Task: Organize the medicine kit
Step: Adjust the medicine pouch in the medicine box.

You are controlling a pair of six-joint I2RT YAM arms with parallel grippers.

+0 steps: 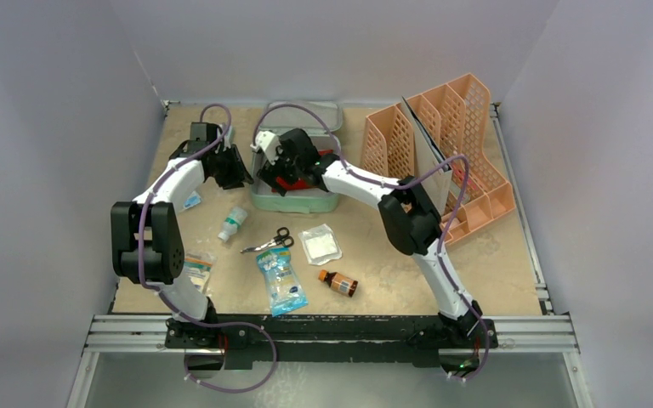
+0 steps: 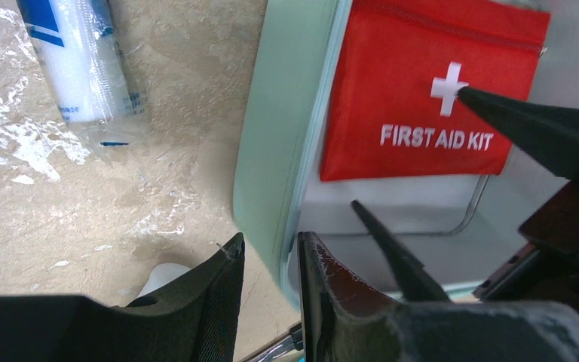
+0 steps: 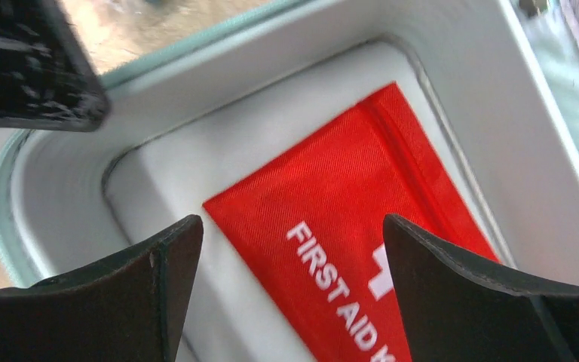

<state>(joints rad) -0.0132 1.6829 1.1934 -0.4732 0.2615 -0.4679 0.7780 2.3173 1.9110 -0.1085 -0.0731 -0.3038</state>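
Note:
The medicine kit (image 1: 302, 202) is a mint-green box, open, with a white inside, at the back middle of the table. Its lid (image 1: 306, 115) lies behind it. A red "FIRST AID KIT" pouch (image 3: 362, 204) lies flat on the box floor. My left gripper (image 1: 240, 174) stands at the box's left wall (image 2: 271, 136). Its jaws (image 2: 271, 241) are nearly closed, one finger inside the wall and one outside, near a rounded corner. My right gripper (image 1: 274, 177) is inside the box, open wide just above the pouch (image 3: 290, 226), holding nothing.
A peach mesh rack (image 1: 442, 153) stands to the right of the box. In front lie a white bottle (image 1: 233, 223), scissors (image 1: 269, 241), a gauze packet (image 1: 320, 244), a blue packet (image 1: 281, 280) and a brown bottle (image 1: 338, 282). A wrapped bandage roll (image 2: 83, 60) lies left of the box.

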